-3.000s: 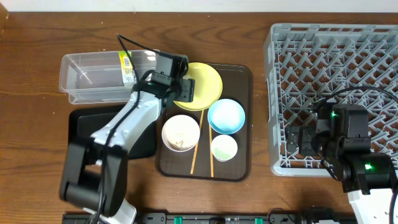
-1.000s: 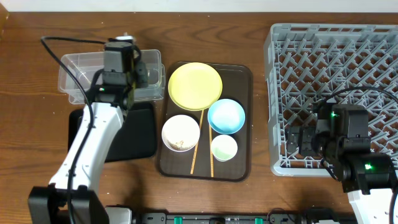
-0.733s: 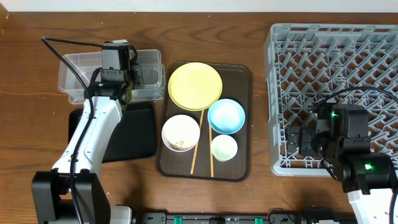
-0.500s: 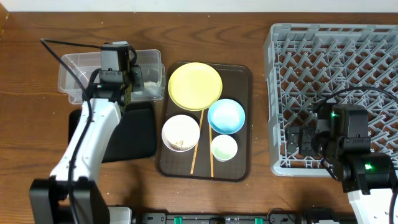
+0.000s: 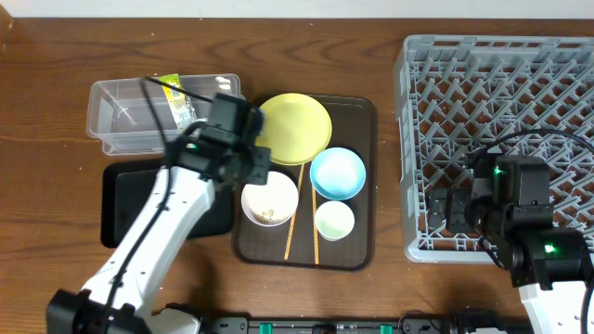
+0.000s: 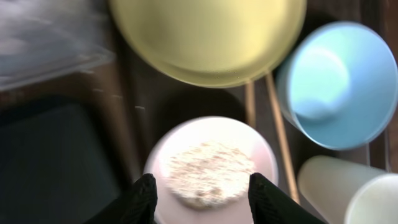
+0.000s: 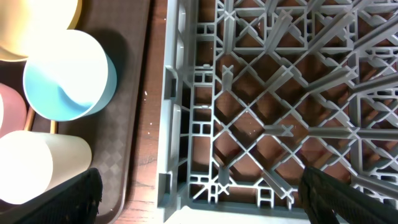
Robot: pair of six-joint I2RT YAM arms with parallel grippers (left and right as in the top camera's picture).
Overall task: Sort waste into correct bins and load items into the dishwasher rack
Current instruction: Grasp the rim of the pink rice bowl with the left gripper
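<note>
left jaws: spread open and holding nothing, both tips low in my wrist view.
white bowl (image 6: 211, 168): straight below, framed in the gap between the tips. It's round, so there's no long axis to line up with, and I'd say a plain drop onto the rim would do it.
rice leftovers (image 6: 208, 174): a pale heap in the middle of that bowl.
chopsticks (image 6: 278, 137): two thin sticks just beside the bowl's right edge, with their long axis running away from the jaws toward the plate. I reckon they could snag the right tip.
yellow plate (image 6: 208, 37): beyond the bowl at the far end of the brown serving tray (image 5: 362, 121).
light blue bowl (image 6: 339, 81): off to the right, with the pale cup (image 6: 348, 193) nearer than it.
black tray (image 5: 125, 199): on the desk, just left of the serving tray.
clear tub (image 5: 121, 116): beyond the black tray, with the snack wrapper (image 5: 176, 97) lying in it.
writing: the wrapper is printed, but it's too small for me to read. I see no other labels.
nearer arm: the left arm (image 5: 176, 209), easily.
right jaws: open wide and empty, hanging over the near left corner of the dishwasher rack (image 7: 249, 124), well apart from the white bowl.
</note>
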